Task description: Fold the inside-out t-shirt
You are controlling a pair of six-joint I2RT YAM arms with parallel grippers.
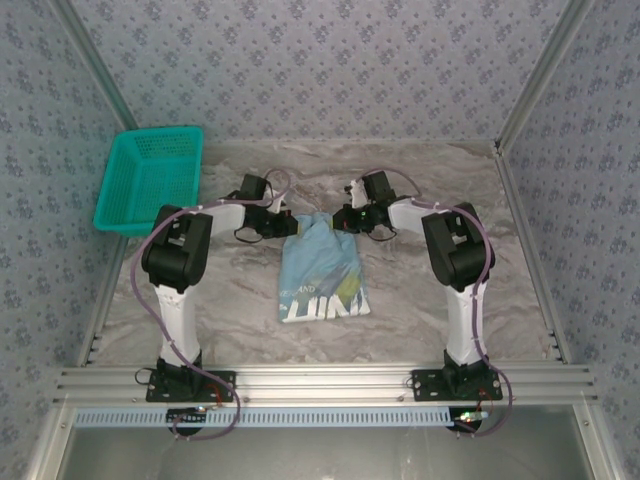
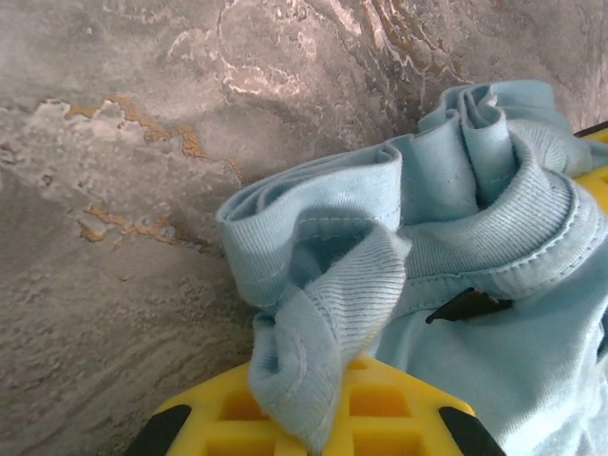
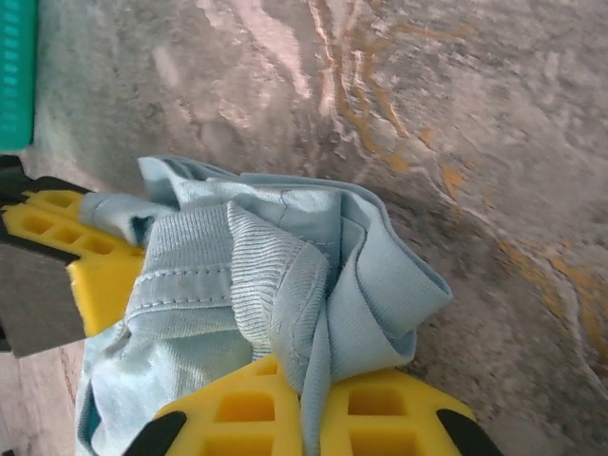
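The light blue t-shirt (image 1: 320, 272) lies bunched in a narrow strip at the middle of the marble table, its printed hem end toward the arms. My left gripper (image 1: 291, 226) is shut on the ribbed collar fabric (image 2: 313, 323) at the shirt's far end, on the left. My right gripper (image 1: 343, 222) is shut on the same far end from the right, pinching folds of cloth (image 3: 323, 323) between its yellow fingers (image 3: 399, 408). A dark neck label (image 2: 465, 304) shows beside the collar. The left gripper's yellow fingers (image 3: 57, 233) show at the left of the right wrist view.
A teal mesh basket (image 1: 150, 180) stands at the table's far left corner. Patterned walls close in the back and sides, with metal rails (image 1: 320, 382) along the near edge. Bare marble (image 1: 230, 290) lies on both sides of the shirt.
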